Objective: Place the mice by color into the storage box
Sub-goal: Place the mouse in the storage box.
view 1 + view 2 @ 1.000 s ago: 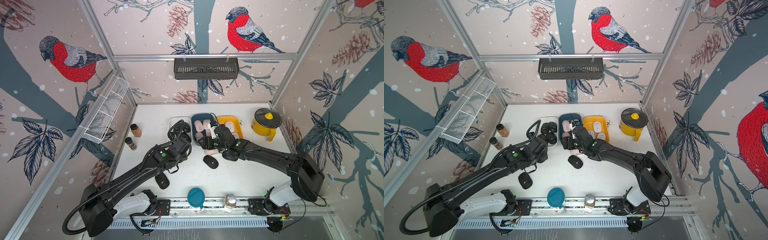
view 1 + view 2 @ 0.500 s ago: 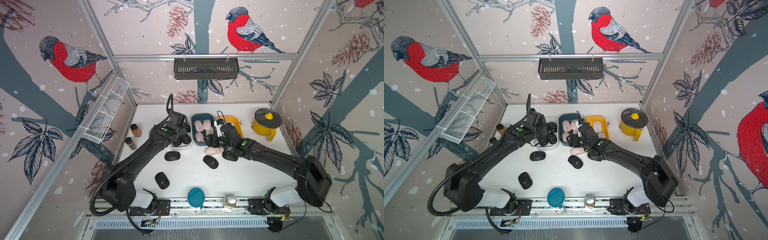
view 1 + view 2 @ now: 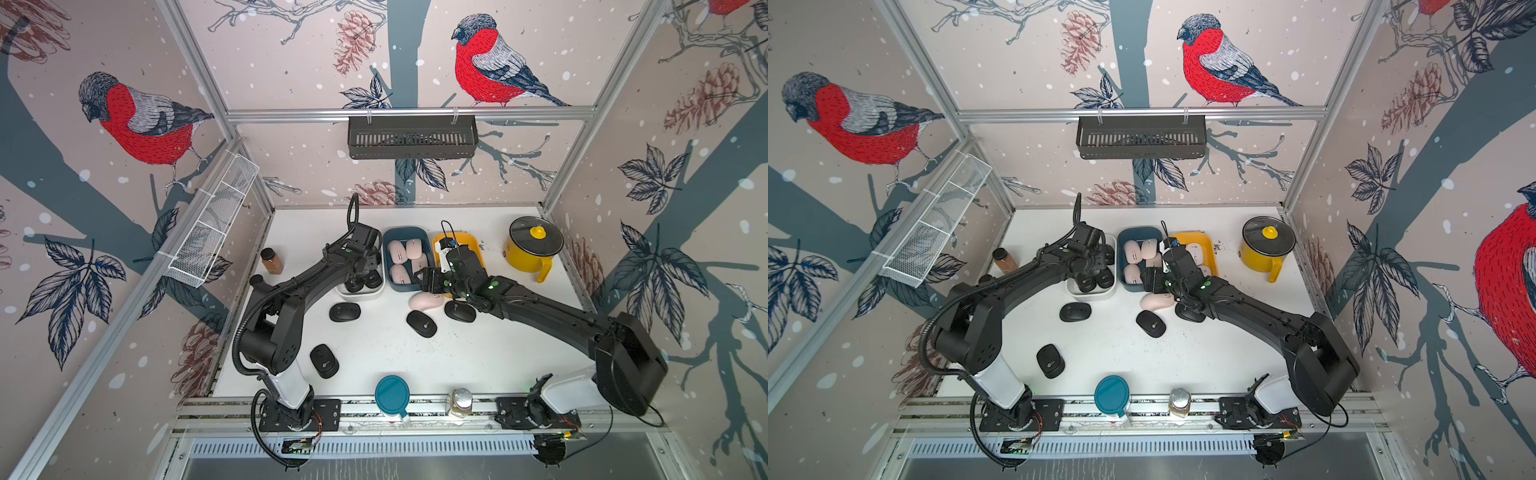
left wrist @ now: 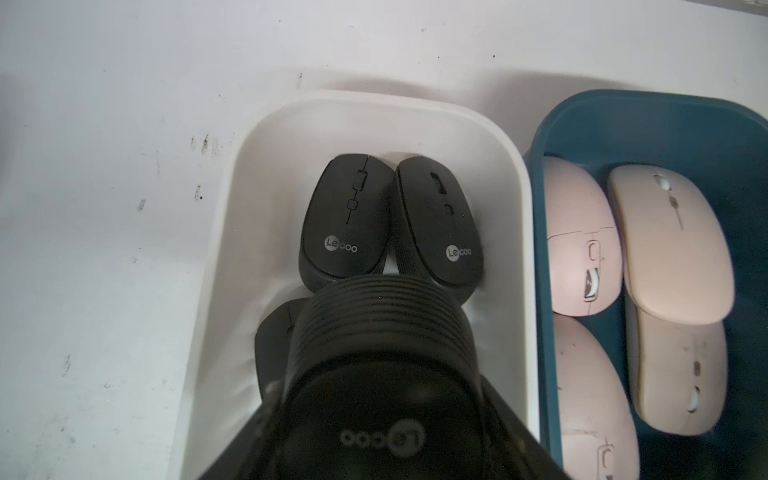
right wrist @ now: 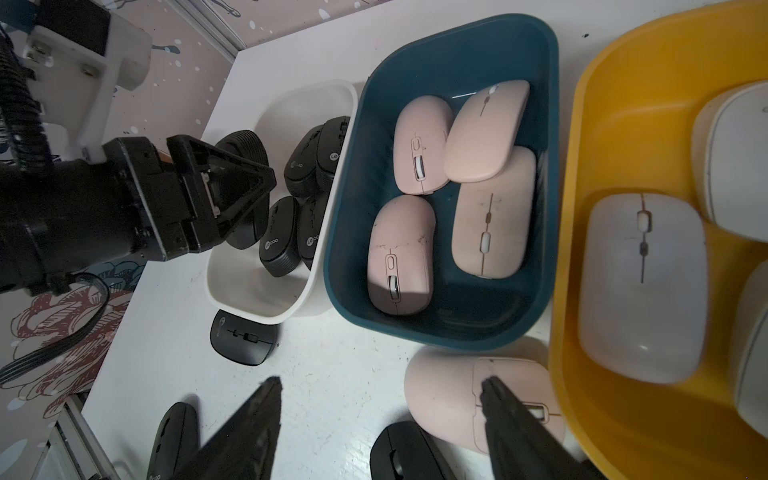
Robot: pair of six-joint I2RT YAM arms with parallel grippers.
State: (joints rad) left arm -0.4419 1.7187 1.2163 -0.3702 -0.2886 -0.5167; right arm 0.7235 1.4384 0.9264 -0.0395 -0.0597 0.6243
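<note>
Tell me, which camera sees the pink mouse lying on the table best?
The right wrist view: the pink mouse sits close up there, with its wheel and seams clear. Both top views show it small, on the table just in front of the blue bin. The left wrist view misses it.

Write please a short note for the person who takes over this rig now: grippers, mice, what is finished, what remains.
Left gripper: shut on a black mouse, over the white bin, not yet released.
Right gripper: open, over the loose pink mouse on the table beside the blue bin; no grip.
Done: stored black mice in the white bin, four pink mice in the blue bin, white mice in the yellow bin.
Left: release the held mouse, bin the loose pink mouse, then four loose black mice.
</note>
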